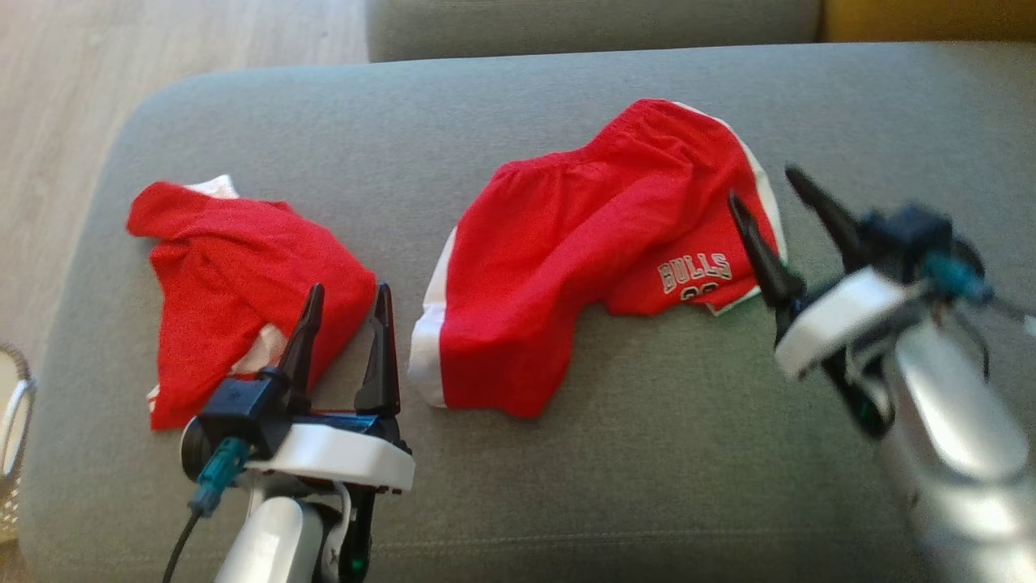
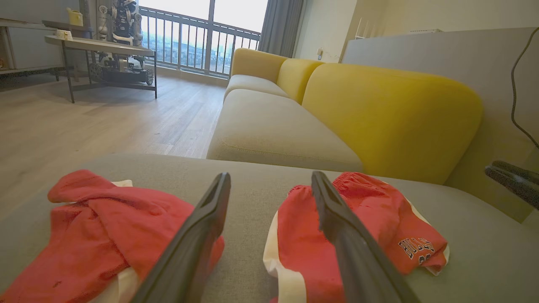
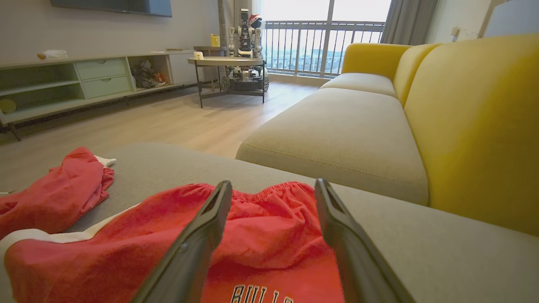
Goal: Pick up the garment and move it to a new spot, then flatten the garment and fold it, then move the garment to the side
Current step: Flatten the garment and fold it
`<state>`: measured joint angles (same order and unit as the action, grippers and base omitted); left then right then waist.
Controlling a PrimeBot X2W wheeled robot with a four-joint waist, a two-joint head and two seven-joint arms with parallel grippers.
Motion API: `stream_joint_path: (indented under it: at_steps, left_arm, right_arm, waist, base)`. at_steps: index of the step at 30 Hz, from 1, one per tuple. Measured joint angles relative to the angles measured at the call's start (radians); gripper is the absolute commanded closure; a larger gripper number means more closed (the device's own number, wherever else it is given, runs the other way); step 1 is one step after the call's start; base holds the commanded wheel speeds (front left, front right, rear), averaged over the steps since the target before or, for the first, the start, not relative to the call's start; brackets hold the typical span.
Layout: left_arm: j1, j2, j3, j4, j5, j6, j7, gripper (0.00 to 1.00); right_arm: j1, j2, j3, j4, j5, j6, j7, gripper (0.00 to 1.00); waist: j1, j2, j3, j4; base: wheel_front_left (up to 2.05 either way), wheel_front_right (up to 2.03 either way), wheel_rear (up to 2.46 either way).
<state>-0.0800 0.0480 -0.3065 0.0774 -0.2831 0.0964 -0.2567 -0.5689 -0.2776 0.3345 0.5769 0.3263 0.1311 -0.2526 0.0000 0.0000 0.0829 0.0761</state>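
Shorts (image 1: 583, 267): red, white side stripes, lying loosely rumpled and unfolded near the middle of the grey sofa cushion (image 1: 647, 453), a bit toward its far and right edges. Elastic waistband faces the far edge. The leg with the BULLS print points at the right edge; the other leg, white stripe showing, reaches toward the front edge.

Right gripper (image 1: 762, 183): jaws open, nothing in them. It sits at the right hem of the shorts, next to the print. In the head view one fingertip overlaps the hem; can't tell if it touches. Right wrist view has the gripper (image 3: 273, 182) low over the shorts (image 3: 269, 235), waistband showing across the gap between the fingers.

Left gripper (image 1: 349, 287): jaws open, empty, near the front edge on the left half, fingers pointing at the far edge. Tips are at the right edge of a second red garment (image 1: 243, 275), bunched in a heap toward the left edge, well apart from the shorts. Left wrist view: gripper (image 2: 271, 174) looks down the bare strip of cushion between the heap (image 2: 97, 227) and the shorts (image 2: 391, 219).

Yellow backrest (image 2: 391, 122) runs behind the cushion; wood floor (image 1: 48, 121) lies past the left edge.
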Motion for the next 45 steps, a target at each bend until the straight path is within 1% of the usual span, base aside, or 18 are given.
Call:
stream_joint_path:
  at_steps: [2, 4, 8, 9, 14, 16, 18, 22, 26, 29, 37, 43, 44, 45]
  left_arm:
    - [0.000, 0.000, 0.002, -0.005, 0.000, 0.001, 0.000, 0.00]
    - [0.000, 0.000, 0.006, -0.007, 0.000, 0.002, 0.000, 0.00]
    - [0.000, 0.000, 0.021, -0.011, 0.000, 0.009, 0.000, 0.00]
    - [0.000, 0.000, 0.021, -0.011, 0.000, 0.009, 0.000, 0.00]
    - [-0.002, 0.000, 0.020, -0.009, 0.000, 0.002, 0.000, 0.00]
    - [-0.006, 0.000, 0.019, -0.009, 0.001, 0.000, 0.000, 0.00]
    - [-0.007, 0.000, 0.019, -0.009, 0.001, 0.000, 0.000, 0.00]
    - [-0.008, 0.000, 0.016, -0.008, 0.001, 0.000, 0.000, 0.00]
    - [-0.008, 0.000, 0.012, -0.006, 0.001, 0.000, 0.000, 0.00]
    - [-0.008, 0.000, 0.005, -0.005, 0.001, 0.000, 0.000, 0.00]
    - [-0.009, 0.000, -0.001, -0.005, 0.001, 0.000, 0.000, 0.00]
    - [-0.009, 0.000, 0.000, -0.005, 0.001, 0.000, 0.000, 0.00]
    - [-0.009, 0.000, 0.000, -0.005, 0.001, 0.000, 0.000, 0.00]
    - [-0.009, 0.000, 0.000, -0.005, 0.001, 0.000, 0.000, 0.00]
  right_arm:
    - [0.097, 0.039, -0.081, -0.059, -0.040, 0.000, 0.000, 0.00]
    - [0.187, 0.086, -0.138, -0.112, -0.072, 0.000, 0.000, 0.00]
    - [0.335, 0.165, -0.206, -0.205, -0.129, 0.000, 0.000, 0.00]
    - [0.350, 0.171, -0.212, -0.216, -0.136, 0.000, 0.001, 0.00]
    - [0.365, 0.191, -0.202, -0.251, -0.140, 0.000, 0.024, 0.00]
    - [0.365, 0.194, -0.171, -0.253, -0.122, 0.000, 0.044, 0.00]
    - [0.365, 0.194, -0.120, -0.247, -0.095, 0.000, 0.076, 0.00]
    - [0.364, 0.201, -0.024, -0.197, -0.042, 0.000, 0.133, 0.00]
    - [0.351, 0.204, 0.029, -0.115, 0.037, 0.000, 0.165, 0.00]
    - [0.321, 0.199, 0.056, -0.043, 0.058, 0.000, 0.164, 0.00]
    - [0.229, 0.188, 0.088, 0.122, 0.101, 0.000, 0.119, 0.00]
    - [0.168, 0.186, 0.135, 0.207, 0.132, 0.000, 0.080, 0.00]
    - [0.157, 0.186, 0.145, 0.216, 0.139, 0.000, 0.075, 0.28]
    - [0.147, 0.186, 0.156, 0.226, 0.143, 0.000, 0.072, 1.00]
  waist:
    - [0.0000, 0.0000, 0.000, -0.017]
    - [0.0000, 0.0000, 0.000, -0.033]
    - [-0.0001, 0.0000, 0.008, -0.063]
    - [0.0000, 0.0000, 0.011, -0.066]
    - [0.0000, 0.0000, 0.021, -0.067]
    - [0.0000, 0.0000, 0.024, -0.059]
    - [0.0000, 0.0000, 0.026, -0.047]
    - [0.0000, 0.0000, 0.033, -0.017]
    - [0.0000, 0.0000, 0.039, 0.020]
    - [0.0000, 0.0000, 0.043, 0.050]
    - [0.0000, 0.0000, 0.057, 0.129]
    - [0.0000, 0.0000, 0.073, 0.160]
    - [0.0000, 0.0000, 0.075, 0.161]
    - [0.0000, 0.0000, 0.076, 0.161]
  base:
    - [0.00, 0.00, 0.00]
    - [0.00, 0.00, 0.00]
    - [0.00, 0.00, 0.00]
    - [0.00, 0.00, 0.00]
    - [0.00, 0.00, 0.00]
    - [0.00, 0.00, 0.00]
    - [0.00, 0.00, 0.00]
    - [0.00, 0.00, 0.00]
    - [0.00, 0.00, 0.00]
    - [0.00, 0.00, 0.00]
    - [0.00, 0.00, 0.00]
    - [0.00, 0.00, 0.00]
    - [0.00, 0.00, 0.00]
    - [0.00, 0.00, 0.00]
